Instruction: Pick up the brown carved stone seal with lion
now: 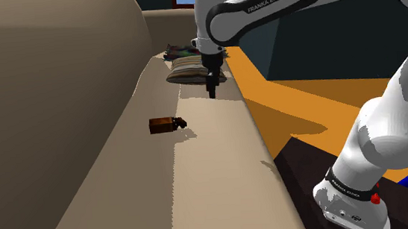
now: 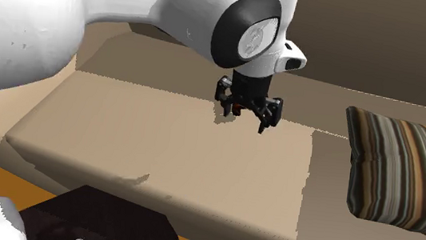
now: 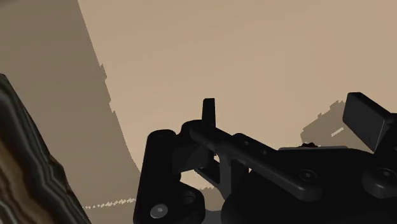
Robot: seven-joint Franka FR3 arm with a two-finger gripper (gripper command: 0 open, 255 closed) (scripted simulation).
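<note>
Brown stone seal (image 1: 167, 125) lies on the beige sofa seat (image 1: 215, 184), claw (image 1: 212, 93) spread apart near a striped cushion (image 1: 190, 68).

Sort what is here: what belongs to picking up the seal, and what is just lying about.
For the job: brown seal, lying on the sofa seat; gripper above the seat.
Just lying about: striped cushion.

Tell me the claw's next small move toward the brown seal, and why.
Probably carry the claw toward the shoulder view's lower left, above the couch seat, until it hangs over the brown seal. The seal lies on the seat well apart from the claw, which hovers beside the striped cushion with its jaws open and nothing between them.
</note>
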